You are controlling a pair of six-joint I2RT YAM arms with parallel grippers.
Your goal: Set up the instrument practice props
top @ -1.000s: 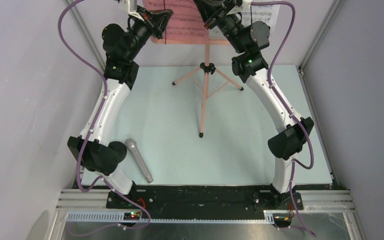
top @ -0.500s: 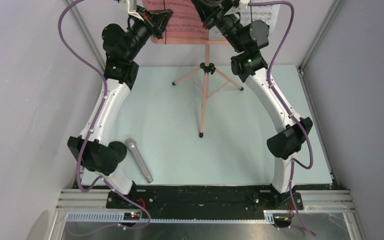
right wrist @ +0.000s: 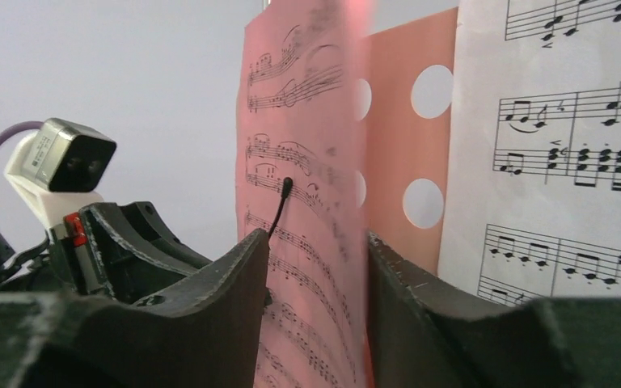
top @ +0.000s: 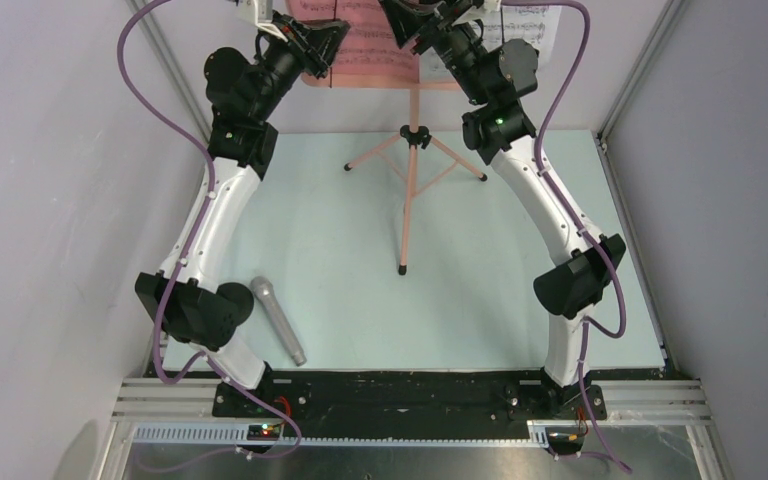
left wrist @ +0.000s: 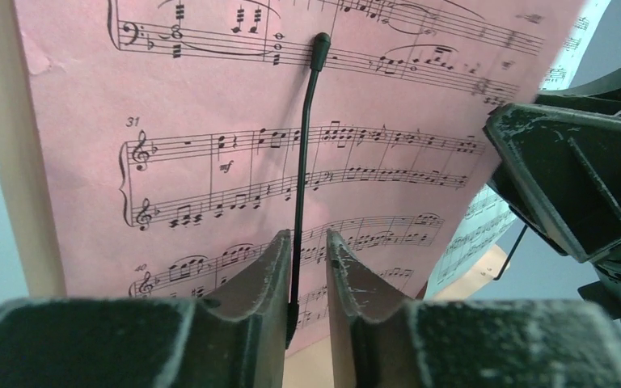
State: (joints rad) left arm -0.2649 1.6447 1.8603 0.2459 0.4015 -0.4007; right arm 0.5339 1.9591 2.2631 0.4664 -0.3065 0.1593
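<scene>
Pink page (right wrist: 307, 162) hangs, seemingly free, between right jaws.

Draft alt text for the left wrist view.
The left pincer, jaws slightly apart, frames a thin black wire page clip that lies over a pink sheet-music page. A white page shows behind it at the right.

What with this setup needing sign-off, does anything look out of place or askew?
The grey microphone lies flat on the table by the left arm's base, on no stand. The pink page bows away from the music stand's desk, between the right fingers.
</scene>
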